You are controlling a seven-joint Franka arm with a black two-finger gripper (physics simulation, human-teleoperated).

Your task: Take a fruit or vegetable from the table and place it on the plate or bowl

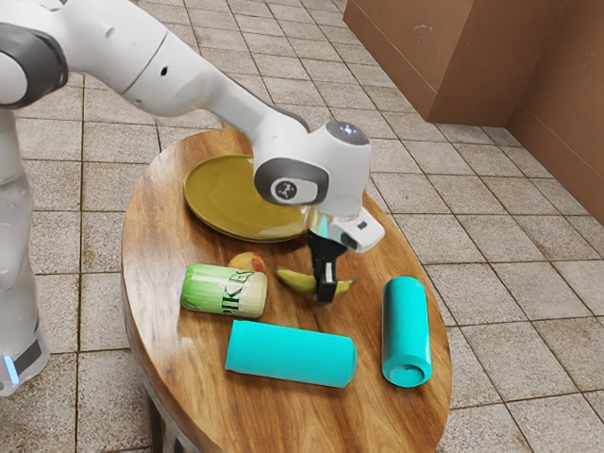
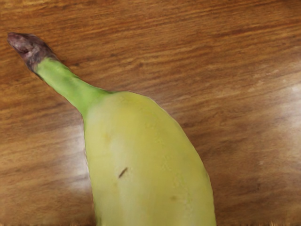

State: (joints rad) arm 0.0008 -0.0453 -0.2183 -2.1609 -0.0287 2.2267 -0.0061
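Black claw (image 1: 327, 293) vertical over banana (image 1: 296, 279)

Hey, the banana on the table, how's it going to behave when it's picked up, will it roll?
The banana is curved and lies flat on the wooden table, so it probably won't roll. Its smooth, rounded skin could slip a little in a narrow grip. The green stem and yellow-green skin suggest a firm, stiff fruit rather than a floppy one.

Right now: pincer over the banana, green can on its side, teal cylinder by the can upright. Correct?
Not upright: the teal cylinder lies on its side, per the exterior view. Rest holds: pincer over the banana, green can on its side.
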